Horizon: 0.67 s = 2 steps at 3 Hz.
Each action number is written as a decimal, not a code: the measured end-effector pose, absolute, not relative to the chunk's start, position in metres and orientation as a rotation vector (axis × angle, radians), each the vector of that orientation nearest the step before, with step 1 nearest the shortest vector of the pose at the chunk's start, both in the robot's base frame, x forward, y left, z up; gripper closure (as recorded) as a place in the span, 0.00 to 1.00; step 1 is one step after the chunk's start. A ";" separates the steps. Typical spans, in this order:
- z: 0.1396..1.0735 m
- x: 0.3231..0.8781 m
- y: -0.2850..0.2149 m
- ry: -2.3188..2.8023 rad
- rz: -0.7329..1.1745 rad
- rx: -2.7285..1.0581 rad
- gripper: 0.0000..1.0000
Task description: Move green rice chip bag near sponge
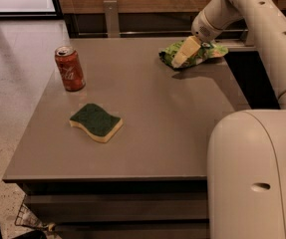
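Note:
The green rice chip bag (208,52) lies crumpled at the far right of the grey table (172,113), near its back edge. My gripper (179,62) reaches down from the upper right; it sits over the bag's left part and hides its middle. The sponge (96,122), dark green on top with a pale yellow body, lies flat on the table's front left area, well away from the bag and the gripper.
A red soda can (70,68) stands upright at the table's left, behind the sponge. My white arm and base (254,168) fill the right side of the view. A wooden wall and rail run behind the table.

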State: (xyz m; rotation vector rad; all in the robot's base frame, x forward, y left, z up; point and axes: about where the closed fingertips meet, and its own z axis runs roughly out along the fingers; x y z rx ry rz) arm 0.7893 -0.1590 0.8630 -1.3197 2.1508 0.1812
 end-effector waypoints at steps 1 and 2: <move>0.850 0.783 -0.168 2.186 0.164 -1.359 0.16; 0.845 0.784 -0.167 2.190 0.167 -1.366 0.40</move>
